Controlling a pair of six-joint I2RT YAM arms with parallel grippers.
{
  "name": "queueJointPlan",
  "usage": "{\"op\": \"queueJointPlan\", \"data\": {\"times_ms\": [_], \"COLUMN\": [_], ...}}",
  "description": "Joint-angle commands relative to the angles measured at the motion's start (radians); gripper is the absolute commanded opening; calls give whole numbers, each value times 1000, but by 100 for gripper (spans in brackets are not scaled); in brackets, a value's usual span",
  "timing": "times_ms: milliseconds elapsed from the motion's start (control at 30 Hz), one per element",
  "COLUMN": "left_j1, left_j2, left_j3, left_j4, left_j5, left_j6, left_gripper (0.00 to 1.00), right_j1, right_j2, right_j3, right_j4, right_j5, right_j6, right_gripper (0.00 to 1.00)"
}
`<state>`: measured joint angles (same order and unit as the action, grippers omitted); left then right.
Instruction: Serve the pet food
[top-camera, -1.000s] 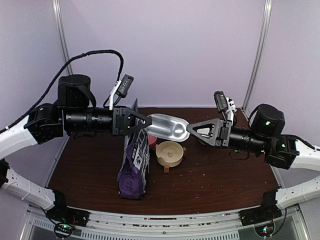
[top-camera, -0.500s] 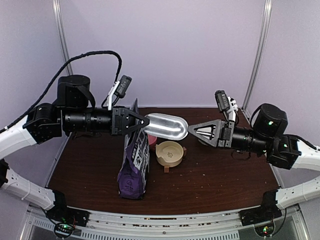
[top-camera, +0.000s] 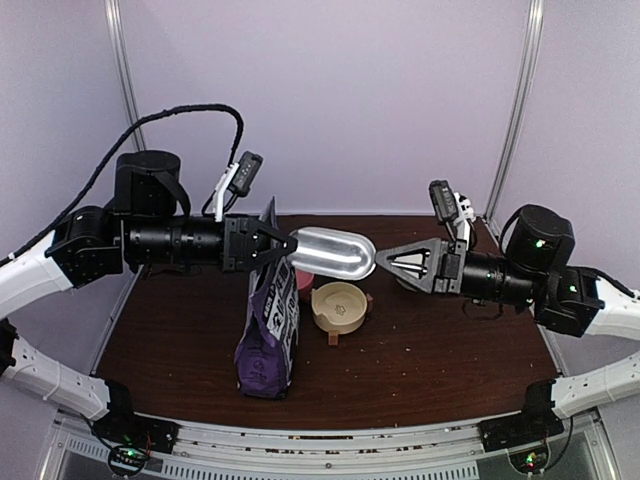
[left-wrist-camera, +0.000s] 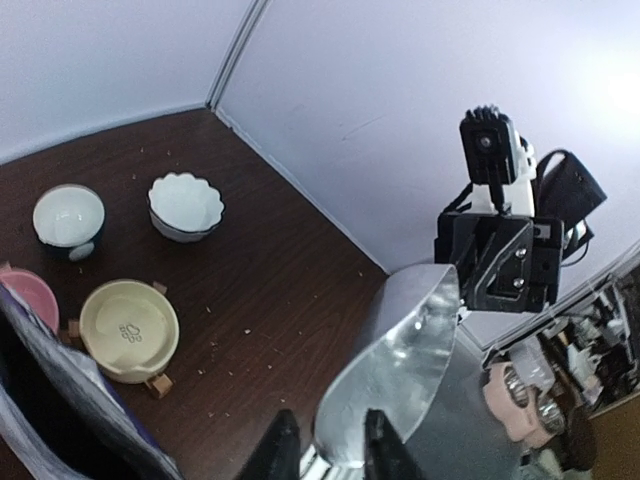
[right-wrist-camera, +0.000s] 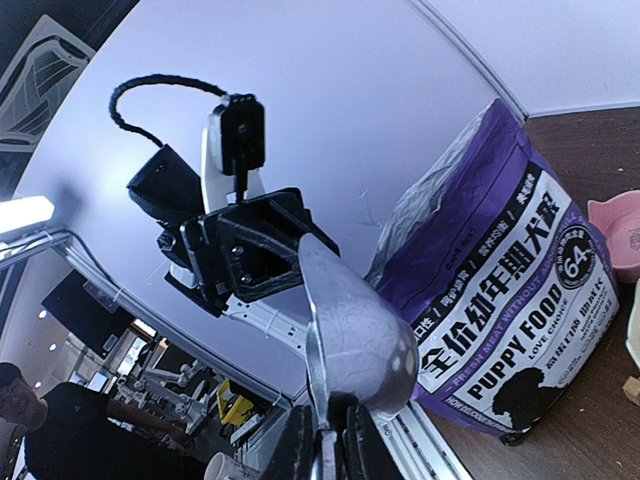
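Both arms are reaching in from the sides with the silver scoop (top-camera: 330, 252) hanging level between them above the table (top-camera: 430, 350).

The left gripper (top-camera: 290, 244) has its fingers a little apart, and the scoop's near end fills that gap in the left wrist view, but the gripper is opening to let go. The right gripper (top-camera: 380, 262) is nearly closed, with a thin bit of the scoop's other end pinched between the fingers. The bottom of the right wrist frame shows the fingertips.

From the top you only see the scoop's rounded back. The left wrist view looks into the hollow, which is mostly glare and reflections.

The purple PUPPY FOOD bag (top-camera: 268, 330) stands upright under the left gripper. Its mouth is cut off at the corner of the left wrist frame and dark inside, so its contents are hidden.

I can't spot the pet food as a heap anywhere. The only candidates are tiny specks (left-wrist-camera: 213, 343) scattered on the table near the tan bowl (top-camera: 338, 305), maybe stray bits, but they're too small to call.

The tan bowl sits just right of the bag. The pink bowl (top-camera: 303, 278) is half hidden behind the bag and scoop.

Only the left wrist view shows a white scalloped bowl (left-wrist-camera: 185, 205) and a round white bowl (left-wrist-camera: 68, 215) side by side further back.
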<state>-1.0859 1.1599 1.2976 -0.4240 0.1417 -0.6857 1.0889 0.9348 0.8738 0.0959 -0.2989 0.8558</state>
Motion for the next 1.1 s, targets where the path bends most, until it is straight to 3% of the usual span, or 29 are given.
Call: {"op": "queueJointPlan", "data": {"times_ms": [0,167,300,467,633,1067], "left_j1": [18,31,75,160,199,244], "left_j2": [-19,-57,-61,-29,8,53], "left_j3": [41,97,129,111,91,10], "left_j4": [-43,-148,-256,-298,-253,-249], "left_j5": [-91,-205,-283,-215,-135,-132], "left_j6": [51,98,84,35,17,-35], "left_gripper": [39,70,80,90,95,97], "right_j1": [-9,-8,-8,-7,-7,-7], "right_j2": [-37,-58,-54,-23,13,31], "right_j3": [3,42,79,123,162,186], "right_j4": [-52,-151,-249,-338,-396,-430], "right_j5": [123,214,281,333,363,394], "right_j6": [-25,-77,-117,-147,-169,-203], "right_gripper": [0,0,0,0,0,0]}}
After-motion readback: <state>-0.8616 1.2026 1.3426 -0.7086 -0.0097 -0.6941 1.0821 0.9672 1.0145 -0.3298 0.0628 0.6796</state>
